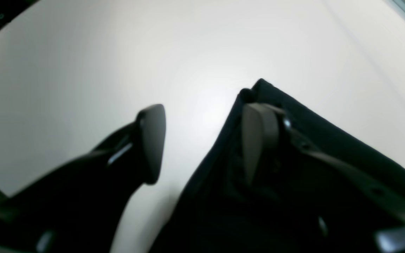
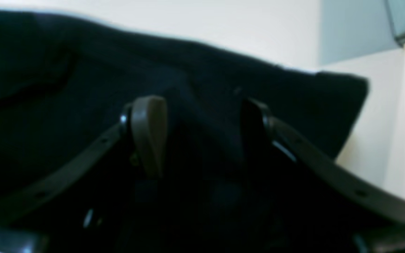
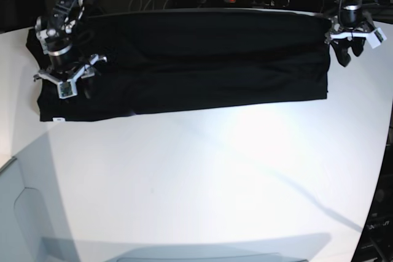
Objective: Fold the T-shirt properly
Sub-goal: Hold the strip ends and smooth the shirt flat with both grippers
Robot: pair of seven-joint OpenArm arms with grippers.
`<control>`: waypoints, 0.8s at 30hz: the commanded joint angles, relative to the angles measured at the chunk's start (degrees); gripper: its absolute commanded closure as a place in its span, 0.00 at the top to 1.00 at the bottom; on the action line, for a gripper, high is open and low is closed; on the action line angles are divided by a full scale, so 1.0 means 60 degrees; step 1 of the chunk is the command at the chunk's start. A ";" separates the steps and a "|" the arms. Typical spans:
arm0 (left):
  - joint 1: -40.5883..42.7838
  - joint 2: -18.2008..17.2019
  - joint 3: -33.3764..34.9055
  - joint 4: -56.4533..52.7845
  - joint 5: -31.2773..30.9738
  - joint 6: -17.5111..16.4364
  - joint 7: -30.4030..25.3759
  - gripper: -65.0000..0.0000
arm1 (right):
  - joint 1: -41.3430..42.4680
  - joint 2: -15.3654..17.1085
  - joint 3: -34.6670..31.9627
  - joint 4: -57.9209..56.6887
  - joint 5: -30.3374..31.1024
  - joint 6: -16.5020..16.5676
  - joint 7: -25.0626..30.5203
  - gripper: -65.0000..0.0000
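The T-shirt (image 3: 202, 59) lies spread as a wide black band across the far part of the white table (image 3: 202, 176), its long edges running left to right, with a lengthwise crease through the middle.

At the left of the base view, the right gripper (image 3: 69, 88) hangs over the shirt's left end, above the dark cloth near the front edge. Its wrist view shows both fingers (image 2: 148, 130) spread apart, black fabric filling the space beneath and behind them; nothing is pinched between them.

At the right of the base view, the left gripper (image 3: 346, 51) sits at the shirt's right end, just at the cloth's edge. In its wrist view the fingers (image 1: 152, 140) stand apart: one over bare table, the other over the corner of the T-shirt (image 1: 329, 147), with white table showing between them.
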 commanded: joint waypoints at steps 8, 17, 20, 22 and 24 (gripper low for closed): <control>0.0066 -0.0093 -0.0071 0.0123 -0.0113 -0.0053 -0.0213 0.52 | 0.0407 0.0303 0.0455 -0.0634 0.0140 0.0093 0.0256 0.51; 0.0008 -0.0093 -0.0071 0.0138 -0.0113 -0.0053 -0.0213 0.52 | 0.0026 0.0421 0.0455 -0.0604 0.0140 0.0093 0.0315 0.00; -0.0007 -0.0108 -0.0071 0.0138 -0.0113 -0.0053 -0.0213 0.52 | -0.0281 0.0435 0.0470 -0.0458 0.0198 0.0093 0.0329 0.00; -0.0007 -0.0108 -0.0071 0.0152 -0.0113 -0.0053 -0.0213 0.52 | -0.0501 0.0421 0.0470 -0.0106 0.0198 0.0093 0.0329 0.00; -0.0022 -0.0108 -0.0071 0.0167 -0.0113 -0.0053 -0.0213 0.52 | -0.0794 0.0377 0.0426 0.0392 0.0213 0.0093 0.0329 0.00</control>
